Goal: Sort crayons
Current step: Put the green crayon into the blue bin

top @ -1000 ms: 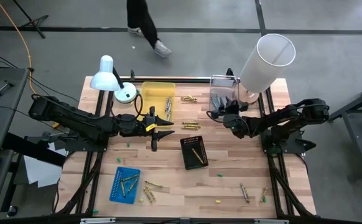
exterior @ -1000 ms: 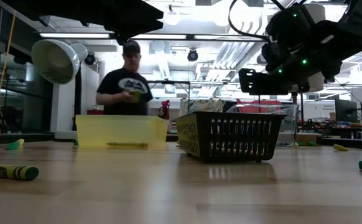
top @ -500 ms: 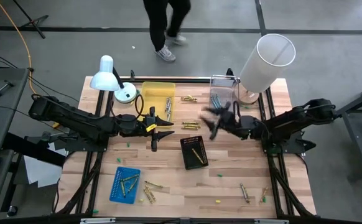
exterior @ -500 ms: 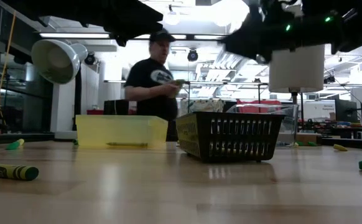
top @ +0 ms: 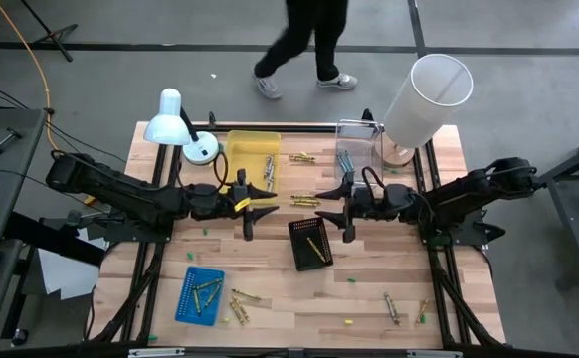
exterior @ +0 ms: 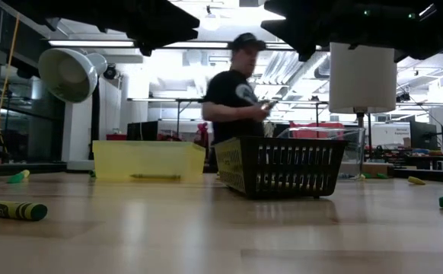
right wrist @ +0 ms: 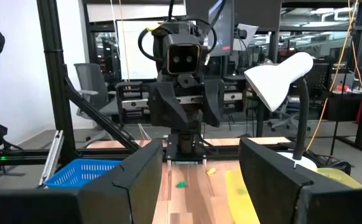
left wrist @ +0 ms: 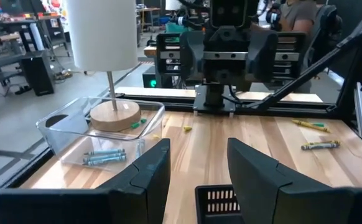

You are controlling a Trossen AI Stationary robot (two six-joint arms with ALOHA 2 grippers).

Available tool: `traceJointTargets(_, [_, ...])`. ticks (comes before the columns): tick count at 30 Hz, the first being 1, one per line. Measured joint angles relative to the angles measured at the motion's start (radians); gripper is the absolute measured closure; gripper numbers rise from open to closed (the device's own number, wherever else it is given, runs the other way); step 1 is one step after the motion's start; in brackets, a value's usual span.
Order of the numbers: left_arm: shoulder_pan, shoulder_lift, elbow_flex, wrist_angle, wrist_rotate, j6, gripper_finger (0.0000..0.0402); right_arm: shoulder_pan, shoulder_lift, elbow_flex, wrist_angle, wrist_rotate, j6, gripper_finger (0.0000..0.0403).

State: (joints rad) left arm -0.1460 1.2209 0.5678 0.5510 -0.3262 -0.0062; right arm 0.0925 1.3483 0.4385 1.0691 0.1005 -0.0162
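Crayons lie in several places: in the yellow tray (top: 267, 171), in the black basket (top: 316, 249), in the blue basket (top: 206, 290), greyish ones in the clear tray (left wrist: 103, 155), and loose on the table (top: 305, 201) (top: 393, 308). One green crayon lies near the low camera (exterior: 12, 209). My left gripper (top: 260, 211) hovers open and empty between the yellow tray and the black basket. My right gripper (top: 337, 211) hovers open and empty just right of the basket's far end. The two grippers face each other, as both wrist views (left wrist: 196, 168) (right wrist: 199, 180) show.
A white desk lamp (top: 175, 124) stands at the far left, and a lamp with a tall white shade (top: 425, 94) stands at the far right, its base just right of the clear tray (top: 357, 151). A person (top: 309, 40) walks past beyond the far edge.
My right gripper has swung from beside the clear tray toward the table's left and has tipped up to level, so it now faces my left gripper. In the low view it has risen to the top edge. The person beyond the table has walked toward the right.
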Motion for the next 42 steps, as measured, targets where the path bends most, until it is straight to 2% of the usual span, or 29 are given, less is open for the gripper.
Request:
traceJointTargets(13, [-0.002,0.000,0.000,-0.006,0.016,-0.012,0.0257,0.000,0.000,0.000,-0.018,0.000,0.012,0.0199])
traceJointTargets(15, [-0.001,0.000,0.000,-0.013,0.088,-0.064,0.0257,0.000,0.000,0.000,-0.017,0.000,0.012,0.0199])
traceJointTargets(19, [-0.021,0.014,0.000,0.030,0.315,-0.169,0.0257,0.000,0.000,0.000,-0.014,0.000,0.012,0.0199])
traceJointTargets(21, [-0.068,0.027,0.023,0.031,0.344,-0.172,0.0257,0.000,0.000,0.000,-0.011,0.000,0.012,0.0199])
traceJointTargets(25, [-0.216,0.067,0.144,-0.175,0.300,-0.141,0.0257,0.000,0.000,0.000,-0.001,0.000,0.009,0.0199])
traceJointTargets(30, [-0.407,0.206,0.392,-0.667,0.064,-0.133,0.0257,0.000,0.000,0.000,0.006,0.000,0.008,0.0199])
traceJointTargets(33, [-0.481,0.321,0.514,-0.864,0.011,-0.160,0.0257,0.000,0.000,0.000,0.007,0.000,0.008,0.0199])
traceJointTargets(37, [-0.541,0.465,0.609,-0.960,0.010,-0.207,0.0257,0.000,0.000,0.000,0.020,0.000,0.008,0.0199])
traceJointTargets(42, [-0.585,0.593,0.651,-0.984,0.009,-0.228,0.0257,0.000,0.000,0.001,0.038,0.000,0.008,0.0199])
